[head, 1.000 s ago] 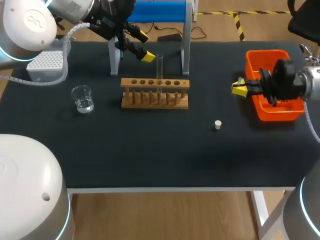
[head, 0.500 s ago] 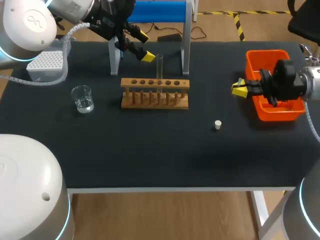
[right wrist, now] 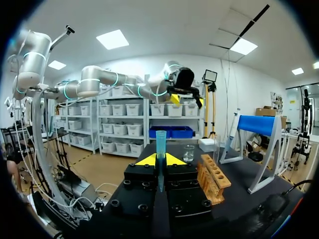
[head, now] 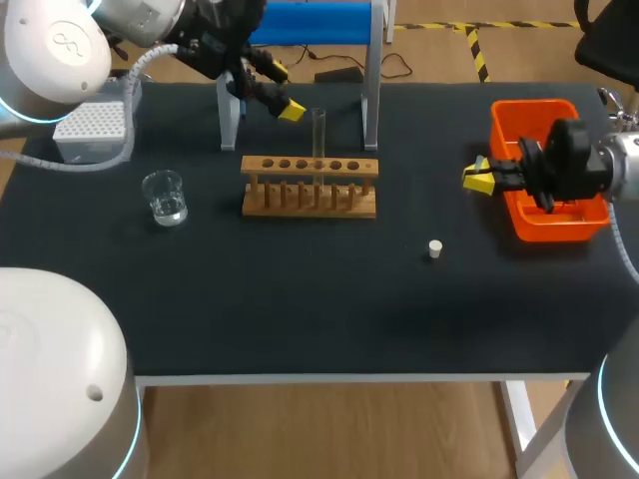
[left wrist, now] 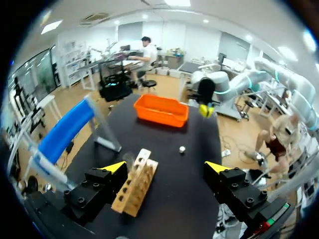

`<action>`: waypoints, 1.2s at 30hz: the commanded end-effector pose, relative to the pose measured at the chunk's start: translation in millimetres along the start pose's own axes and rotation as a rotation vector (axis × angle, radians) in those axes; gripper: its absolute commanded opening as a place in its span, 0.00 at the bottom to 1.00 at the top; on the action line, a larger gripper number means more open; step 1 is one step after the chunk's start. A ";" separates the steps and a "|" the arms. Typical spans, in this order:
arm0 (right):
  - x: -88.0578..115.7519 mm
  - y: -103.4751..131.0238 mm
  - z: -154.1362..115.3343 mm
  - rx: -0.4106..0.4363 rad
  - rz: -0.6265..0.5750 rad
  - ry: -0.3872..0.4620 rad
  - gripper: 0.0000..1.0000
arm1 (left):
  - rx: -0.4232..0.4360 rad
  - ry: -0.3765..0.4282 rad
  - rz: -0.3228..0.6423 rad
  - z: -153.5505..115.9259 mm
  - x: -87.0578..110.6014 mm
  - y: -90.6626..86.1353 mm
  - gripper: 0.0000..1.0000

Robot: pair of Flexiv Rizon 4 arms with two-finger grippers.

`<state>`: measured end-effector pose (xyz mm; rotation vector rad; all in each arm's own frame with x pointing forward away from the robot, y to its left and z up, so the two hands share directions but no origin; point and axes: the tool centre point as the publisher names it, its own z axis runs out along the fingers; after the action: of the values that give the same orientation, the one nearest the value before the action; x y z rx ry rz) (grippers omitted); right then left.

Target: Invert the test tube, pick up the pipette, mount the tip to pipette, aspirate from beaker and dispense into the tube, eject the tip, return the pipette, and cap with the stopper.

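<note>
The left gripper (head: 283, 92) hangs in the upper left of the head view, just beside the test tube (head: 319, 132), its claw spread wide and holding nothing. The tube stands upright in the wooden rack (head: 310, 186) at upper centre. The beaker (head: 164, 197) sits well to the left and the white stopper (head: 434, 248) lies right of centre. At the right edge the right gripper (head: 477, 175) hovers by the orange bin (head: 529, 108), its claw pressed together on a slim bluish tube (right wrist: 160, 149).
</note>
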<state>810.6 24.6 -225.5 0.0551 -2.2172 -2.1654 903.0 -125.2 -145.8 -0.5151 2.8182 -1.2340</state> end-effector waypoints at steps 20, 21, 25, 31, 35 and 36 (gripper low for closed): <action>0.9 0.0 -0.2 0.001 0.000 -0.002 0.00 | 0.085 -0.700 -0.591 -43.5 -133.5 61.2 1.00; 0.9 0.0 -0.2 0.001 0.000 -0.002 0.00 | 0.077 -0.715 -0.613 -40.6 -136.6 60.5 1.00; 0.9 0.0 -0.2 0.001 0.000 -0.002 0.00 | 0.044 -0.816 -0.729 -26.7 -151.7 61.0 1.00; 0.9 0.0 -0.2 0.001 0.000 -0.002 0.00 | 0.052 -0.924 -0.825 -8.8 -168.1 53.5 1.00; 0.9 0.0 -0.2 0.001 0.000 -0.002 0.00 | 0.072 -0.971 -0.843 -7.2 -177.4 52.1 1.00; 0.9 0.0 -0.2 0.001 0.000 -0.002 0.00 | 0.079 -0.979 -0.842 -7.1 -179.4 51.8 1.00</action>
<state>810.4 24.5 -225.4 0.0545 -2.2178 -2.1653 1048.6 -24.7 -185.2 -1.7353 1.9793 -1.0395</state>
